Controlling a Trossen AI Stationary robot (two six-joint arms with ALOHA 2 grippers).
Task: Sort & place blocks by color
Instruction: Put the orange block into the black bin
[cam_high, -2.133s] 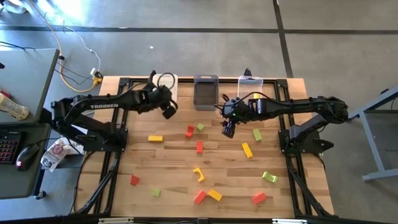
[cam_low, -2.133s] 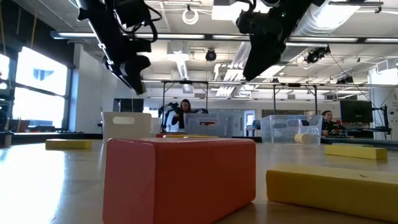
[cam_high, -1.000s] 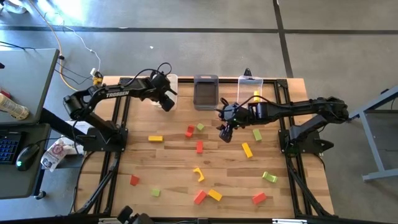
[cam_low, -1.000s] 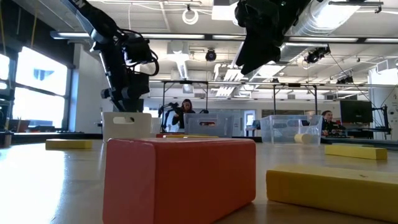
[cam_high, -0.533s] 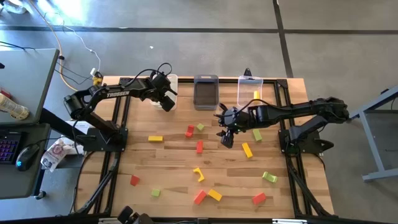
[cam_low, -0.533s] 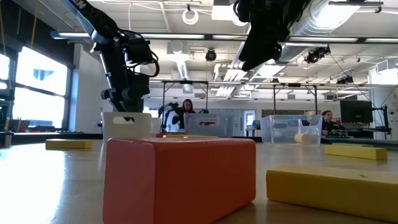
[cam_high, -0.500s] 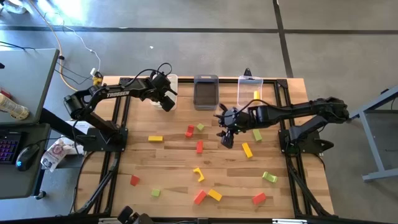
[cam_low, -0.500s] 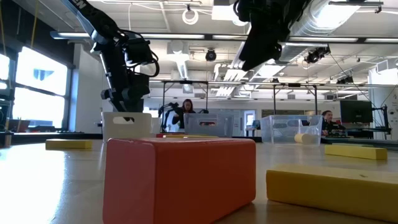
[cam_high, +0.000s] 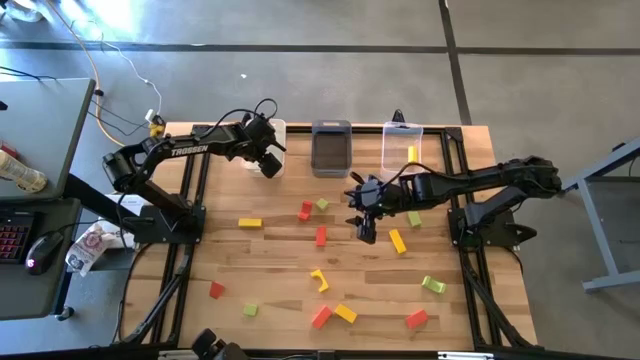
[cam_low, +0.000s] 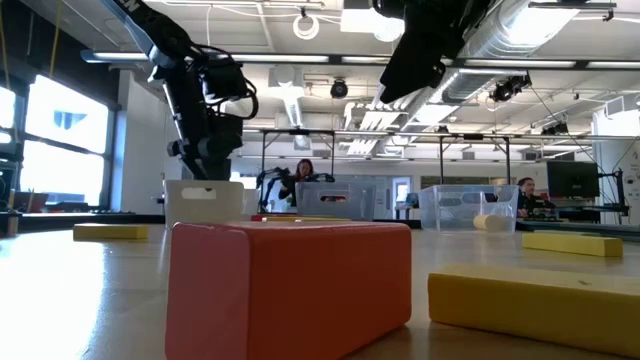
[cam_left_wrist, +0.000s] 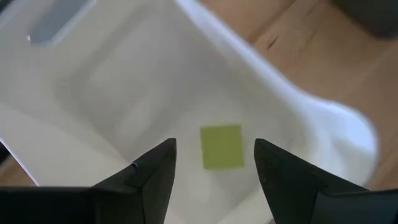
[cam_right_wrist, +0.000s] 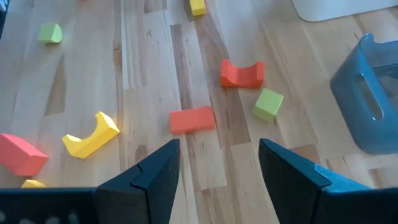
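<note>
Even, bright daylight covers the table (cam_high: 300, 250) from above, with only soft, short shadows. At table height, ceiling lamps (cam_low: 365, 18) and a window (cam_low: 65, 140) glare, and the nearest red block (cam_low: 290, 285) looks soft. The white bin (cam_left_wrist: 124, 81) is washed out and blurred

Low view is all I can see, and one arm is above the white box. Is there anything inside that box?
Observer: Yes. The left wrist view shows one green block lying flat on the bottom of the white box, just beyond the open left gripper.
Operator: What's the other arm hanging over?
Observer: In the right wrist view, the right gripper is open and empty above the bare table, with a red block lying on the wood just ahead of it.
</note>
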